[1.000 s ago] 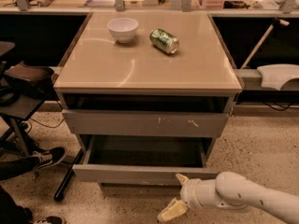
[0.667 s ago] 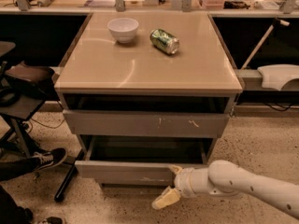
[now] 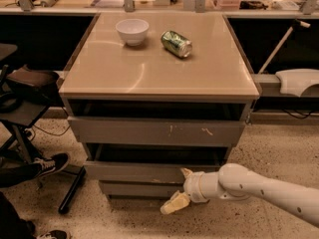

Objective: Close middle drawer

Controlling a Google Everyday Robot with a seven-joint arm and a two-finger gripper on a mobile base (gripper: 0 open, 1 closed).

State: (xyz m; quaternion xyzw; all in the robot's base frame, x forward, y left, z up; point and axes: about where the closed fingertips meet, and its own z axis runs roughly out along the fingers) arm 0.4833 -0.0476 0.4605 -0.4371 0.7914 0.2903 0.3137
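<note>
Under the front edge of the tabletop (image 3: 149, 78), below the scratched drawer front (image 3: 159, 132): middle drawer (image 3: 134, 172), pulled out a little, with a dark gap above its plain panel. Gripper (image 3: 180, 189) right at that panel, toward its right half, spread wide, upper tip seemingly touching the front, lower tip hanging beneath it; nothing held.

Probably stiff and rigid, fairly heavy, running on slides: no give under pressure, no danger of crushing. No handle to grasp, so best to press on the flat front, nearer its middle than its end, to avoid skewing and jamming. Smooth face, perhaps slippery under a narrow tip; push square, straight toward the rear edge.

Bowl (image 3: 132, 31) and tipped can (image 3: 176, 43) near the rear edge, well apart from the gripper; worth closing gently all the same.
</note>
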